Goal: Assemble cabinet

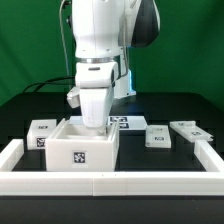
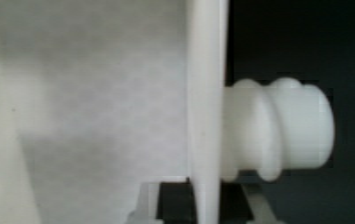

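- The arm [image 1: 100, 35], white and bulky, reaches straight down over the middle of the black table [image 1: 185, 108], in front of a green backdrop [image 1: 25, 40].
- The claw [image 1: 95, 123] dips into the open top of the cabinet body [image 1: 60, 150], near its rear wall.
- In the wrist view the claw [image 2: 206, 206] is drawn narrow. Its two dark fingers [image 2: 163, 200] sit on either side of a thin white wall [image 2: 206, 90] of the cabinet body [image 2: 85, 110], pinching that wall between them.
- A ribbed round white knob [image 2: 280, 130] juts from the outer face of the pinched wall.
- The cabinet body stands upright toward the front of the table, on the exterior view's left of centre, and just behind the low white border rail [image 1: 120, 183].
- Its front face bears a square black-and-white tag [image 1: 80, 157]. The pattern is plain to see, but no letters or numbers can be read.
- A small white block [image 1: 40, 129] with its own tag lies just beside the body on the exterior view's left.
- Two flat white panels [image 1: 158, 136] [image 1: 188, 130], each tagged, lie apart from the body on the exterior view's right.
- The marker board [image 1: 124, 122] lies flat behind the body.
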Available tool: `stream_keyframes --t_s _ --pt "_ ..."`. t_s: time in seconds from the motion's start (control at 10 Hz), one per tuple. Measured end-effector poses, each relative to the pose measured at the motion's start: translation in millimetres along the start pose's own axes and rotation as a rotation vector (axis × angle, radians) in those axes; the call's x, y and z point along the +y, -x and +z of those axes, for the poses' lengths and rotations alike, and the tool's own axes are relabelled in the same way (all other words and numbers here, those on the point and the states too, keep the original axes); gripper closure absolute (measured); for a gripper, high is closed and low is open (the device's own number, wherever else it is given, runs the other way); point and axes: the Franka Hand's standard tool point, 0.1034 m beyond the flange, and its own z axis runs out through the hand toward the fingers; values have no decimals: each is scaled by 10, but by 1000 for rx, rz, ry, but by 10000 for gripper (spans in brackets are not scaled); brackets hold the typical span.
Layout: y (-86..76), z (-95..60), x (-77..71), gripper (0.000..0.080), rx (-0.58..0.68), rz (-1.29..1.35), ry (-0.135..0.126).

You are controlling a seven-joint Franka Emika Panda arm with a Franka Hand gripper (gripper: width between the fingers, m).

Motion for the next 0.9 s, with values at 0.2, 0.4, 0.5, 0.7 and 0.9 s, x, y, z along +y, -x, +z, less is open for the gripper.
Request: stream_keyframes --t_s 0.2,0.4,0.5,0.7,0.9 --pt "-181 35 48 763 -2 -70 4" --pt "-205 37 55 762 -4 -84 6" --pt "-204 37 55 762 -4 -83 6" --pt "-218 39 54 762 -4 -84 6" --pt "-412 38 64 762 7 -85 6"
